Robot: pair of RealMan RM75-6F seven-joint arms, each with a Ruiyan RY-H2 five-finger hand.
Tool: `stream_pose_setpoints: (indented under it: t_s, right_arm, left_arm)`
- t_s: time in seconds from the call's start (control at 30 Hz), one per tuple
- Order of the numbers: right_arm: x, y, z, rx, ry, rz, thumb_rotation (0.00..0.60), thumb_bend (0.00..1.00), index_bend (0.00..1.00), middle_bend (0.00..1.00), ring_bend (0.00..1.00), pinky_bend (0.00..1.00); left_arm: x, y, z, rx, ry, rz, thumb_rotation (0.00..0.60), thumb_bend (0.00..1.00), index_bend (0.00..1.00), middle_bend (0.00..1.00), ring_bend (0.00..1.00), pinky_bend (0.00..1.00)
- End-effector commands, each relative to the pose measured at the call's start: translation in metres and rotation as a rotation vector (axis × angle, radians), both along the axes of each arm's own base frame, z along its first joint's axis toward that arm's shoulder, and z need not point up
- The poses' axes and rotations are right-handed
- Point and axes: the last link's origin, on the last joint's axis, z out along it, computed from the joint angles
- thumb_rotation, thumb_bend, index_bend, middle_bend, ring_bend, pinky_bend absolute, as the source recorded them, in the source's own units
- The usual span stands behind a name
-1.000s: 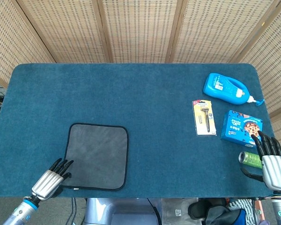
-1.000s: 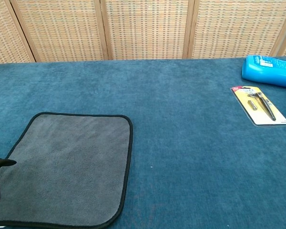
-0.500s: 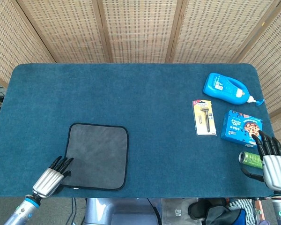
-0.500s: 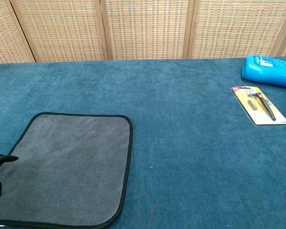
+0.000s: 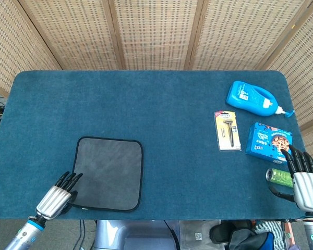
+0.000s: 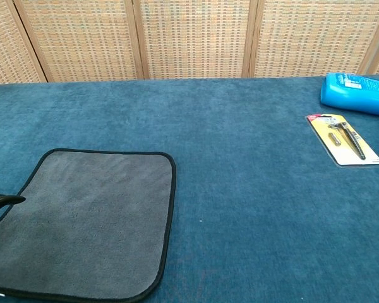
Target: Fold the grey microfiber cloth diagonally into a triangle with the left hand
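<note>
The grey microfiber cloth (image 5: 108, 173) (image 6: 88, 222) with black piping lies flat and unfolded on the blue table, near its front left. My left hand (image 5: 59, 192) hovers at the cloth's near-left corner, fingers stretched out over the edge and holding nothing; in the chest view only its dark fingertips (image 6: 2, 201) show at the left border. My right hand (image 5: 302, 179) hovers at the table's front right edge, fingers spread and empty, beside a green can (image 5: 278, 176).
On the right side lie a blue bottle (image 5: 252, 97) (image 6: 359, 93), a razor in a yellow blister pack (image 5: 227, 130) (image 6: 344, 140) and a blue cookie box (image 5: 268, 139). Woven screens stand behind the table.
My left hand has drifted slightly back and left along the cloth's near-left corner. The cloth and my right hand have stayed put.
</note>
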Motion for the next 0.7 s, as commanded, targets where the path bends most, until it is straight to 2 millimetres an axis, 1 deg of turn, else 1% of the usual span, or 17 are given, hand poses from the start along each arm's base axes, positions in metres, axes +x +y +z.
stream_pose_setpoints:
  t_s: [0.03,0.17,0.37,0.53,0.7]
  right_arm:
    - [0.000,0.000,0.000,-0.001,-0.001,0.000,0.600,0.00,0.05,0.00,0.00,0.00]
    - [0.000,0.000,0.001,-0.002,-0.003,0.000,0.600,0.00,0.05,0.00,0.00,0.00]
    - [0.000,0.000,0.001,-0.002,-0.004,0.000,0.600,0.00,0.05,0.00,0.00,0.00]
    - [0.000,0.000,0.000,0.001,-0.003,-0.001,0.600,0.00,0.05,0.00,0.00,0.00]
    - [-0.001,0.000,-0.001,0.005,-0.001,-0.004,0.600,0.00,0.05,0.00,0.00,0.00]
  left_arm:
    - [0.000,0.001,0.001,0.004,-0.001,0.003,0.600,0.42,0.62,0.00,0.00,0.00]
    - [-0.001,0.003,0.002,0.011,0.000,0.006,0.600,0.47,0.64,0.00,0.00,0.00]
    - [-0.001,0.010,0.006,0.033,-0.011,0.015,0.600,0.49,0.66,0.00,0.00,0.00]
    - [0.008,0.026,0.013,0.066,-0.021,-0.014,0.600,0.49,0.66,0.00,0.00,0.00]
    - [0.020,0.041,0.017,0.076,-0.012,-0.048,0.600,0.49,0.66,0.00,0.00,0.00]
